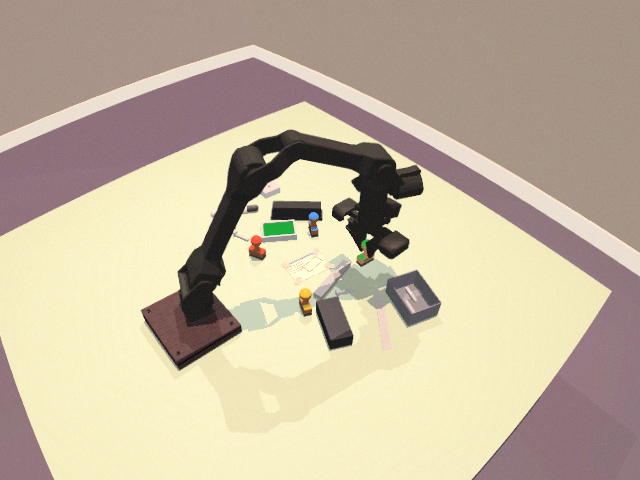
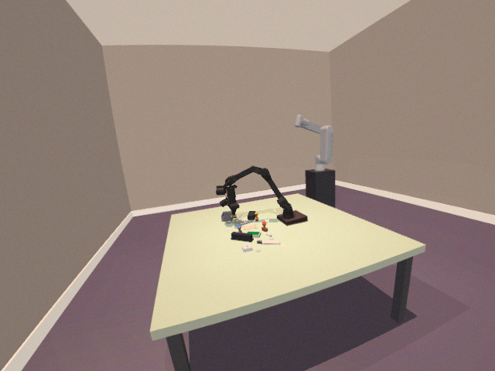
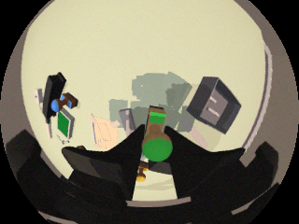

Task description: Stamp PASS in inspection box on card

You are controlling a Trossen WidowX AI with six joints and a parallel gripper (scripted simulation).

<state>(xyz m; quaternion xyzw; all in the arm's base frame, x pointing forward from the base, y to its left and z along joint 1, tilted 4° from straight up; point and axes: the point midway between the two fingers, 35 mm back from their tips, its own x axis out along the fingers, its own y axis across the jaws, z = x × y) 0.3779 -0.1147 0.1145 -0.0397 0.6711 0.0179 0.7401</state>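
Note:
My gripper (image 1: 364, 248) (image 3: 155, 129) is shut on the green-topped stamp (image 1: 363, 257) (image 3: 157, 148), which is upright between the fingertips. It is low over the table, to the right of the card in the top view; whether its base touches the table I cannot tell. The card (image 1: 298, 268) (image 2: 250, 226) (image 3: 103, 132) lies taped flat, with printed lines and an outlined box; I make out no PASS print. The green ink pad (image 1: 278, 228) (image 2: 253, 233) (image 3: 64, 124) lies behind the card in the top view. Lettering on the stamps is not readable.
A red stamp (image 1: 256, 248), a blue stamp (image 1: 313, 223) (image 3: 56, 105) and a yellow stamp (image 1: 305, 301) (image 3: 141, 177) stand around the card. Two black blocks (image 1: 296, 210) (image 1: 334, 323), a grey bar (image 1: 331, 280) and an open grey bin (image 1: 393, 297) (image 3: 197, 98) are also there.

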